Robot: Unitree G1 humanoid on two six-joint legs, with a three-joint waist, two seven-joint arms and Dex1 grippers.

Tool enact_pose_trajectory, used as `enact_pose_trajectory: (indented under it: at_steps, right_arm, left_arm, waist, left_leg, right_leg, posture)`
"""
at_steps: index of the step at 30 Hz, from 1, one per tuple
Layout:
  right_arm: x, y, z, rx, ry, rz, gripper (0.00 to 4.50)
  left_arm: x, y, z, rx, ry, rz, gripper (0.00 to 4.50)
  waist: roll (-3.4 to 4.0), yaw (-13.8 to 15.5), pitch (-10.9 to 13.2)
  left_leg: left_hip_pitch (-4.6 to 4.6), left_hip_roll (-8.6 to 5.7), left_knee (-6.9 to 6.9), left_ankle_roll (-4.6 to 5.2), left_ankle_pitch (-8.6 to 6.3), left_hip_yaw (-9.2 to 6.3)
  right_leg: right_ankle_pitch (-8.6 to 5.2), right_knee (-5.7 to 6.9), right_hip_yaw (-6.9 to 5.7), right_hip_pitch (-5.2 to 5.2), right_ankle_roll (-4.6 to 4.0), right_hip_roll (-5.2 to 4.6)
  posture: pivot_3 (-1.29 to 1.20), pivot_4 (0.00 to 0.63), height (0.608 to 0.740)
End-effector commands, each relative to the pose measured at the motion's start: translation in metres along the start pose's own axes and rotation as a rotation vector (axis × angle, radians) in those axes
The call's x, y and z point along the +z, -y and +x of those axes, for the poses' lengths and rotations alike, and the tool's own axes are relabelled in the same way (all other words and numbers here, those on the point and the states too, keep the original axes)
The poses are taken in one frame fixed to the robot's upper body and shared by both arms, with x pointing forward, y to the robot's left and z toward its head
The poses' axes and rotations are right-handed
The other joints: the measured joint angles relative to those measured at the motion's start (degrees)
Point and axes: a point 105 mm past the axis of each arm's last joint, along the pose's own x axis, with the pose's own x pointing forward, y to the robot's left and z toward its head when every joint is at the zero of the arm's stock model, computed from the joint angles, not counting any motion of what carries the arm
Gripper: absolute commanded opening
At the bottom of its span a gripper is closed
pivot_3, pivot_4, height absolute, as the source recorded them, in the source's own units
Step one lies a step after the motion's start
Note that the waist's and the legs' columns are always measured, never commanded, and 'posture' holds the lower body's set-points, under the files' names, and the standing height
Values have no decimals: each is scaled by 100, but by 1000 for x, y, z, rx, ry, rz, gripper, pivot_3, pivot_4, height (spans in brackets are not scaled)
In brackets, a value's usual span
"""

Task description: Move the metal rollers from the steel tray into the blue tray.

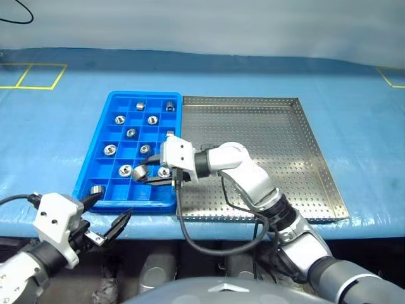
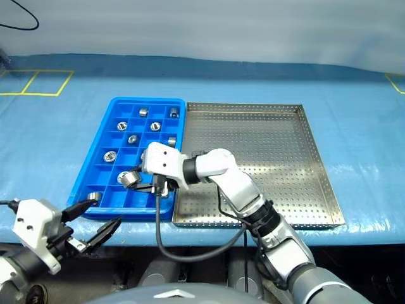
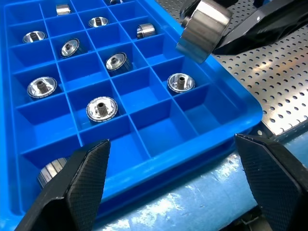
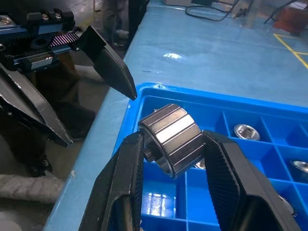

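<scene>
a long table covered in a wrinkled light-blue sheet carries everything here. directly on it lie two trays, side by side and touching along one edge — a bright blue rectangular plastic tray with a grid of small square compartments toward 9 o'clock, and a large square silver-grey perforated steel tray with a low raised rim toward 3 o'clock. yellow tape lines mark squares on the sheet at about 10 o'clock, and another taped corner sits near 2 o'clock. a black cable loops at 11 o'clock.
</scene>
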Motion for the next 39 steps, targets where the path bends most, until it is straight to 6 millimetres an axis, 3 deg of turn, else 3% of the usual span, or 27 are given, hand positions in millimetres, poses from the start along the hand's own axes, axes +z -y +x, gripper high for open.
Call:
enact_pose_trajectory:
  at_steps: [1, 5, 12, 23, 29, 34, 39]
  right_arm:
    - [11, 1, 6, 2, 61, -11, 1466]
    - [7, 3, 12, -2, 65, 19, 1466]
    - [-18, 3, 22, -3, -12, 93, 1466]
    - [-30, 3, 25, -12, -51, 122, 1466]
    - [-24, 2, 25, -11, 0, 139, 3412]
    - [0, 19, 10, -107, 94, 112, 3412]
    - [22, 54, -36, -406, 181, 44, 3412]
  left_arm:
    - [13, 14, -2, -27, 57, 41, 4500]
    - [12, 14, -1, -17, 58, 38, 4500]
    - [15, 17, 6, -26, 68, 42, 4500]
    - [19, 17, 14, -37, 69, 54, 4500]
    - [20, 16, 15, -36, 67, 65, 4500]
    - [25, 20, 23, -65, 91, 70, 4500]
    - [42, 29, 47, -151, 176, 80, 4500]
  waist:
    - [1, 25, 0]
    - [2, 35, 2]
    - [-1, 27, 1]
    - [0, 9, 3]
    - [0, 7, 3]
    - [3, 10, 4]
    - [3, -5, 5]
  left_leg:
    - [0, 0, -2, -1, 1, -1]
    - [0, 0, -7, -8, 5, -12]
    - [1, 3, -35, -31, 18, -21]
    - [1, 6, -44, -42, 24, -35]
    - [0, 6, -44, -45, 26, -40]
    - [0, 6, -44, -48, 27, -46]
    - [0, 3, -42, -54, 31, -56]
  right_leg:
    - [-1, 0, -2, -1, 0, 0]
    - [-12, -1, -15, -3, 9, 2]
    - [-17, 3, -17, -2, -15, 16]
    - [-29, 3, -27, -1, -15, 25]
    - [-28, 3, -31, 0, -20, 24]
    - [-30, 4, -34, 1, -20, 25]
    - [-23, 6, -38, 4, -28, 25]
  posture:
    - [225, 150, 740]
    - [229, 150, 740]
    - [211, 150, 740]
    - [191, 150, 740]
    - [183, 150, 740]
    - [155, 150, 740]
    - [75, 150, 740]
